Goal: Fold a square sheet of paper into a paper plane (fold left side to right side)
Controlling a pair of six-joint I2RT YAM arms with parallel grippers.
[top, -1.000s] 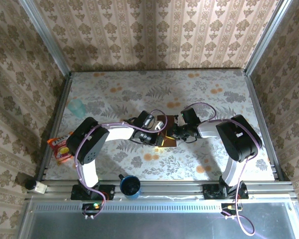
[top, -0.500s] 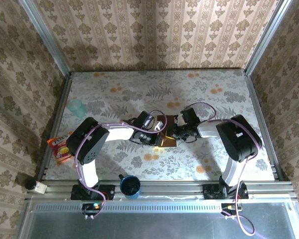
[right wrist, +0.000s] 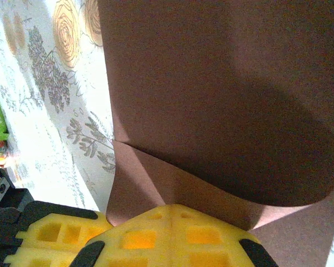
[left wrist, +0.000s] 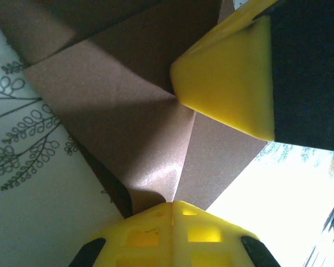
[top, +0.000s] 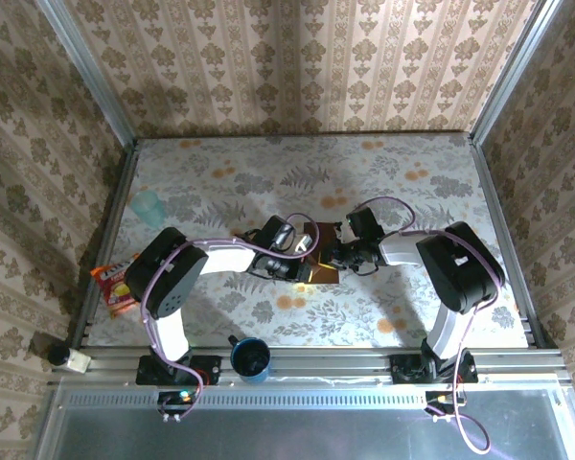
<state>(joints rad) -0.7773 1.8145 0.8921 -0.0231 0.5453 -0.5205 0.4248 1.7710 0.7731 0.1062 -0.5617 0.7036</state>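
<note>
The square sheet of paper [top: 318, 253], dark reddish-brown, lies partly folded at the table's middle between both grippers. In the left wrist view its flaps [left wrist: 128, 111] meet along creases. My left gripper [left wrist: 172, 204] is shut, its joined yellow tips pressing down on the paper's crease. It reaches in from the left [top: 303, 259]. My right gripper [right wrist: 171, 208] is shut too, tips resting on the paper below a raised, curled flap [right wrist: 211, 83]. It comes in from the right [top: 333, 254]. One right finger [left wrist: 228, 83] shows in the left wrist view, touching the paper.
A dark blue cup [top: 251, 358] stands at the near edge between the arm bases. A pale teal cup [top: 148, 205] is at the far left. An orange snack packet [top: 117, 284] lies by the left rail. Patterned walls close in the table.
The left arm has shifted slightly over the paper. The right arm and the sheet stay where they were.
</note>
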